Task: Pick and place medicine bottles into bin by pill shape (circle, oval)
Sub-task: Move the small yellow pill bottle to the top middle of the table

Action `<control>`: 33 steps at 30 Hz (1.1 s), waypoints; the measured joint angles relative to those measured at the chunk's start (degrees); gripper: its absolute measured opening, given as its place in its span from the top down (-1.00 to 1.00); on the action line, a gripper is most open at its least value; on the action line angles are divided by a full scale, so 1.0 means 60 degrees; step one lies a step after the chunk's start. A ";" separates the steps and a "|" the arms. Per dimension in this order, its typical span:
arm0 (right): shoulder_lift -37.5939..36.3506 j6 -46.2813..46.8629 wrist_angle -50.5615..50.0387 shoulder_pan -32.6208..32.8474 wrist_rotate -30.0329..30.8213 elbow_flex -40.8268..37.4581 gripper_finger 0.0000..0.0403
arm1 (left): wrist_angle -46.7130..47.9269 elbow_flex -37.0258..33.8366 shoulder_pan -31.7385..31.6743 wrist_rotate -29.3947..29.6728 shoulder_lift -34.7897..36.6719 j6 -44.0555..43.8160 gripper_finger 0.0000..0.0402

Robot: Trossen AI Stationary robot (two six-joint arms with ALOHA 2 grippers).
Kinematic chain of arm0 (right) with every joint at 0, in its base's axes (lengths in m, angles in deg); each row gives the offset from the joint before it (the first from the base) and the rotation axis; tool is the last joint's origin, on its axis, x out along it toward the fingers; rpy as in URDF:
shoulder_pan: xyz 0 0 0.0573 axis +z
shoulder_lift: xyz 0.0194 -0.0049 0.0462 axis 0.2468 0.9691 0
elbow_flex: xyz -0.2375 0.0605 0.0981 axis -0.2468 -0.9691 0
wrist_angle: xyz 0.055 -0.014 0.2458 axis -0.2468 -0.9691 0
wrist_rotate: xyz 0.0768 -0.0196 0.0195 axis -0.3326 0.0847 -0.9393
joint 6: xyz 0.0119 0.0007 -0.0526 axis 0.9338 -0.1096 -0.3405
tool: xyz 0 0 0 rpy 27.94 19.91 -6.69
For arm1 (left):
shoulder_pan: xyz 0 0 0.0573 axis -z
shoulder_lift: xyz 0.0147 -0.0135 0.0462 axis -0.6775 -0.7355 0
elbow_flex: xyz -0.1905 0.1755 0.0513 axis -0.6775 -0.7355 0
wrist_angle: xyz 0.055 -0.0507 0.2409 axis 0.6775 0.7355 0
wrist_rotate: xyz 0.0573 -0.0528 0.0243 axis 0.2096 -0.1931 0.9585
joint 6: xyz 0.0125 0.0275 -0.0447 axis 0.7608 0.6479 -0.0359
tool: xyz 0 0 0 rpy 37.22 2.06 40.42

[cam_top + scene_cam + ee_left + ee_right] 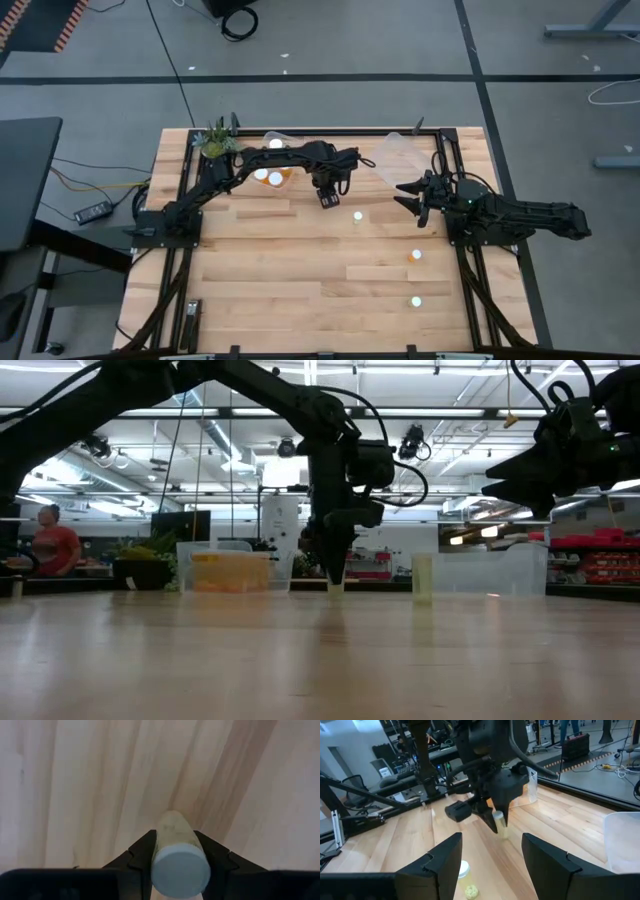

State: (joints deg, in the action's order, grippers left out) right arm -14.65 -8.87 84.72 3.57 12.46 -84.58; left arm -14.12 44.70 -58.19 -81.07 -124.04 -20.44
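The lower left and centre of the wooden table (290, 280) lie bare — broad room to pass. Along the upper edge stand a plant (215, 141), a tub holding orange bottles (270, 172) and a clear tub (408, 158). The left arm (260, 162) stretches across upper centre — a barrier. Three loose bottles dot the right: (358, 216), (416, 256), (416, 300).

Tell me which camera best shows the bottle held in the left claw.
The left wrist view: the bottle sits at the lower centre of the frame, white cap toward the camera, clamped in the left claw. The right wrist view shows it smaller, under the arm. In the low view only its base peeks out. In the high view the claw hides it.
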 joint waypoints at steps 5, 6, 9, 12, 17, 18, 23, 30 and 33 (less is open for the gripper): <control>0.0000 0.0000 -0.0006 -0.0001 0.0000 0.0000 -0.06 | 0.0181 0.0004 -0.0001 -0.0007 -0.0015 -0.0018 0.40; 0.0000 0.0000 -0.0005 -0.0004 0.0000 0.0000 -0.06 | 0.0188 0.0004 -0.0001 -0.0007 -0.0015 -0.0018 0.40; 0.0000 0.0000 -0.0005 -0.0001 0.0000 0.0000 -0.06 | 0.0198 0.0004 -0.0005 -0.0004 -0.0015 -0.0015 0.40; 0.0000 0.0000 -0.0004 -0.0004 0.0000 0.0000 -0.06 | 0.0199 0.0004 -0.0005 -0.0004 -0.0018 0.0021 0.40; 0.0000 0.0000 -0.0004 -0.0001 0.0000 0.0000 -0.06 | 0.0196 0.0004 0.0003 -0.0002 -0.0018 0.0031 0.37; 0.0000 0.0000 -0.0004 0.0000 0.0000 0.0000 -0.06 | 0.0196 0.0004 0.0004 0.0000 -0.0022 0.0040 0.36; 0.0000 0.0000 -0.0004 0.0000 0.0000 0.0000 -0.06 | 0.0188 0.0004 0.0010 0.0091 -0.0051 0.0062 0.24; 0.0000 0.0000 -0.0004 -0.0004 0.0000 0.0000 -0.06 | 0.0274 0.0004 0.0022 0.0215 -0.0051 0.0146 0.03; 0.0000 0.0000 -0.0004 -0.0002 0.0000 0.0001 -0.06 | 0.0370 0.0004 0.0064 0.0215 -0.0051 0.0271 -0.05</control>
State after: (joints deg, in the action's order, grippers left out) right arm -14.65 -8.87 84.70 3.56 12.46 -84.58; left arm -11.90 44.72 -57.81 -79.78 -124.35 -18.82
